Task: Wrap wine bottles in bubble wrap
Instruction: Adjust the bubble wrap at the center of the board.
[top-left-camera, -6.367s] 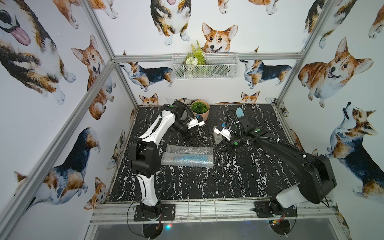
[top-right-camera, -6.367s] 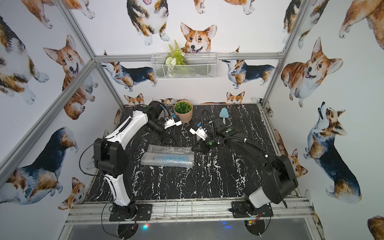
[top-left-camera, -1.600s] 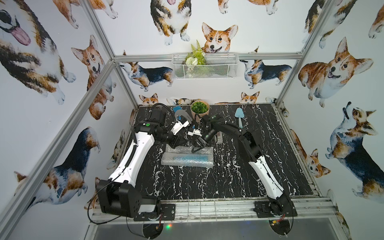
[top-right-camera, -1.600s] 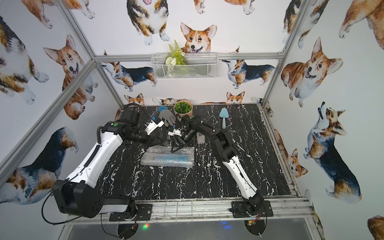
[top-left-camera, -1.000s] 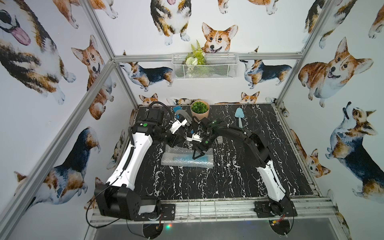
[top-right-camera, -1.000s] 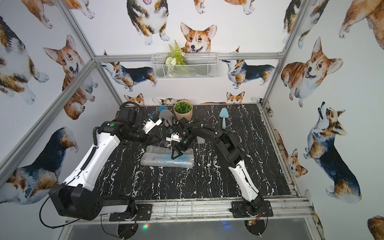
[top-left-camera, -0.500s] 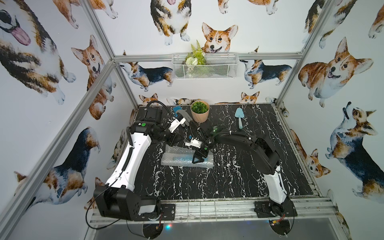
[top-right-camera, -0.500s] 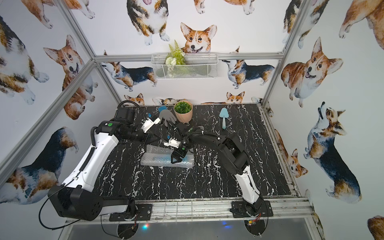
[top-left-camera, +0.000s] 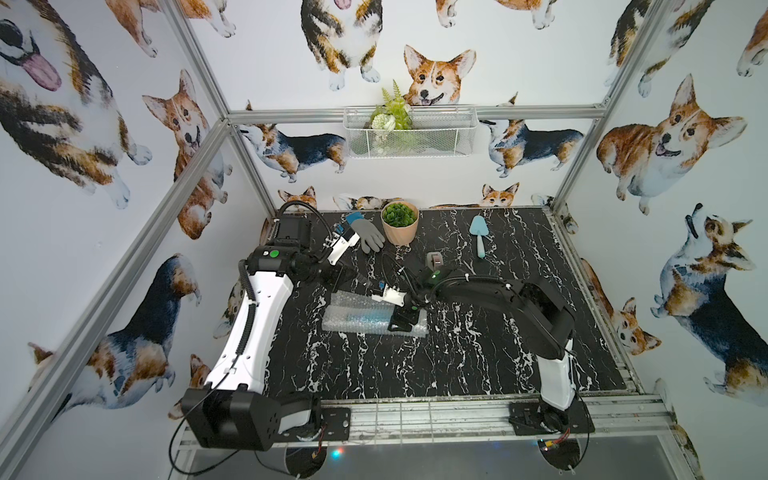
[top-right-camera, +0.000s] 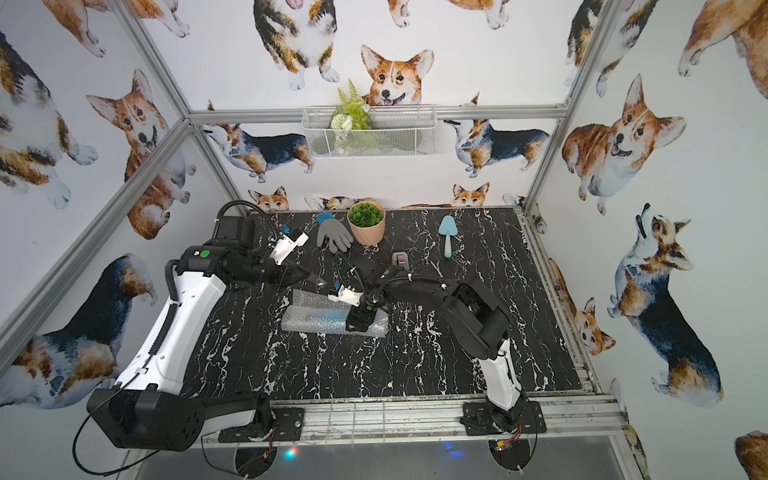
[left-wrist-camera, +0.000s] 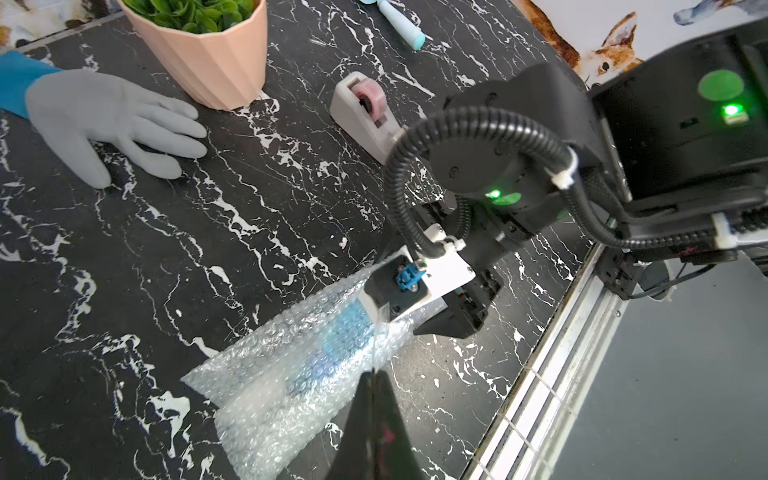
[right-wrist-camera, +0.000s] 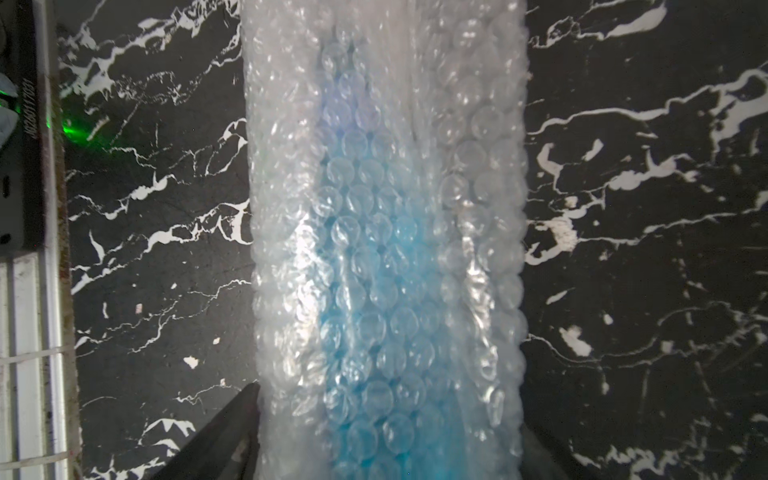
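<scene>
The wine bottle lies on its side in the middle of the black marble table, rolled inside the bubble wrap; only its blue shows through. My right gripper points down over the roll's right end. It is open, its fingers standing astride the wrapped bundle at its two sides. My left gripper hovers just behind the roll, shut on a thin clear strip, apparently tape, that runs out from its tip. The bottle's neck and cap are hidden.
A tape dispenser stands behind the right wrist. Along the back lie a grey glove, a potted plant and a light-blue trowel. A metal rail runs along the table's front edge.
My right gripper has come forward from near the tape dispenser and down over the roll's right end. The left gripper has closed and risen behind the roll.
</scene>
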